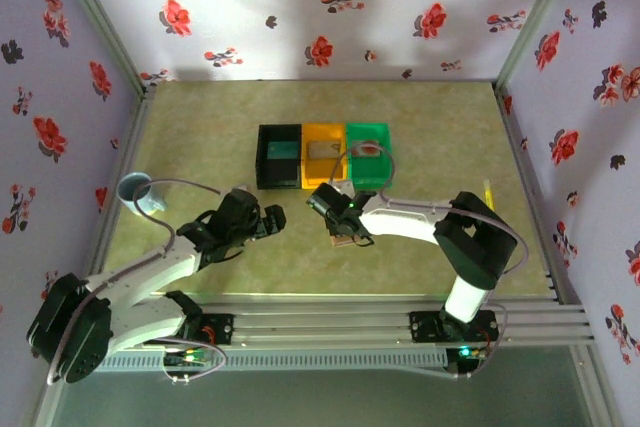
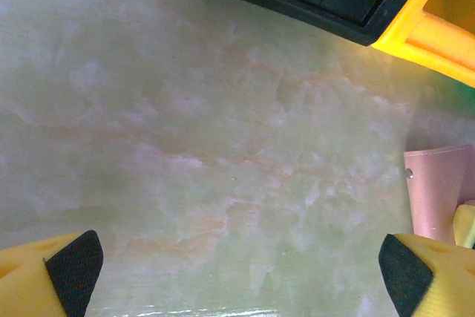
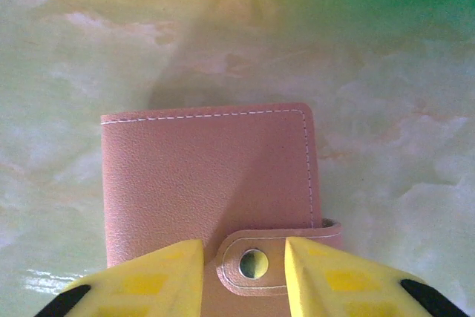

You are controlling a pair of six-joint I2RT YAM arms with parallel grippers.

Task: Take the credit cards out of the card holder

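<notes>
The closed card holder (image 3: pixel 208 176), grained pink leatherette with white stitching and a round metal snap on its tab, lies flat on the glossy marbled table (image 3: pixel 386 146). The right gripper (image 3: pixel 243 249) straddles the tab, its grip unclear. The left gripper (image 2: pixel 237 276) is spread wide and empty.

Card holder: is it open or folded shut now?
Folded shut: the card holder lies flat, pink outside up, clasp tab across its cover.

White arms (image 1: pixel 150 272), black joints (image 1: pixel 472 239), yellow fingers (image 3: pixel 148 281)
</notes>
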